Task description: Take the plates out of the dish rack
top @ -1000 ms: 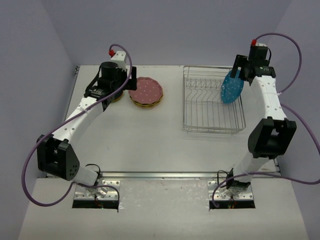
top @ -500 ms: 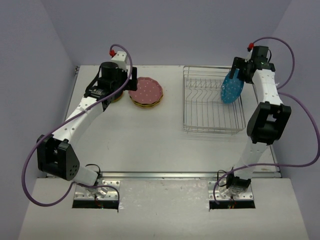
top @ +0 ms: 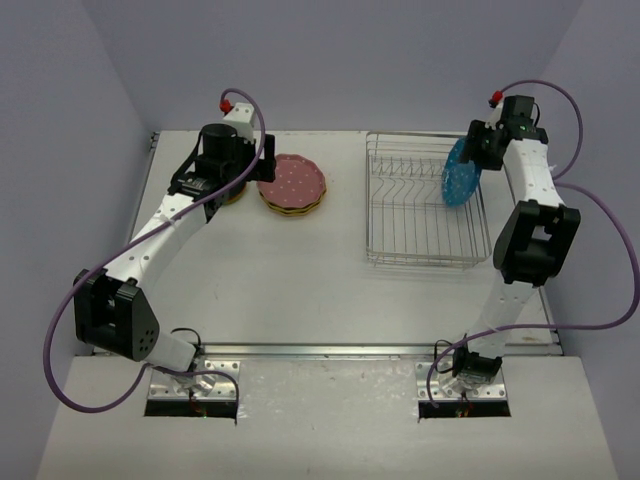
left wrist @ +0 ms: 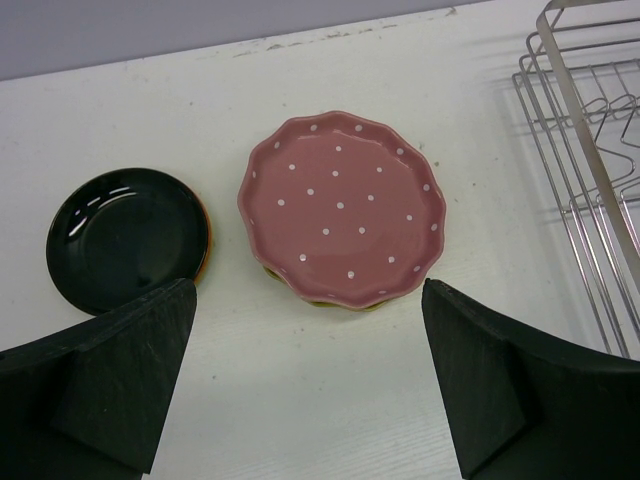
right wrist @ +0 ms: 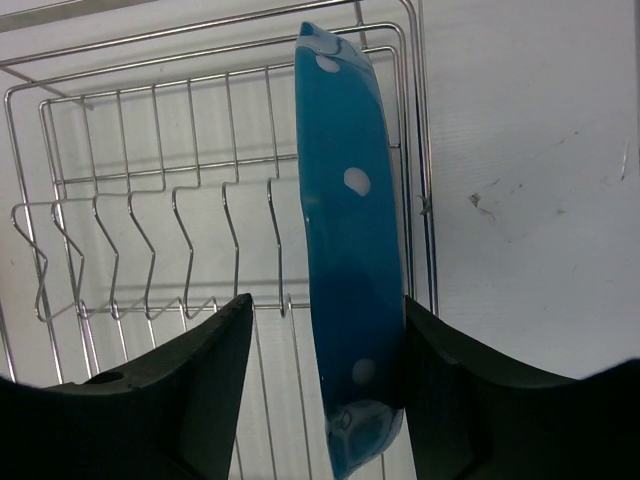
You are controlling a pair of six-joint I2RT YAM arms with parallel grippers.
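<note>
Far left on the table (top: 300, 280), a black plate (left wrist: 125, 238) is seen lying flat, with an orange rim showing beneath it. Just beside it the pink plate (left wrist: 342, 208) is stacked face up on another plate whose yellow rim shows in the top view. Above this stack the left gripper (left wrist: 308, 380) is held with its jaws spread wide and nothing between them. Both stacks are already out of the rack.

Further right, the dish rack (top: 425, 255) is seen with all its slots bare but one. At its far right end the teal plate (right wrist: 350, 250) is stood on edge, the last one to be unloaded.

The right gripper (right wrist: 325, 330) is set astride that plate. The plate's long axis is run straight away from the wrist, so one face is turned to each finger. The plate is not centred. On one side the finger is met by the rim or nearly so, while on the other a gap is left through which rack wires are seen. The jaws are drawn partway in, and no full clamp is shown.

The right arm is plainly the nearer one. A squeeze from both sides is judged to be needed before any lift out of the slot.
</note>
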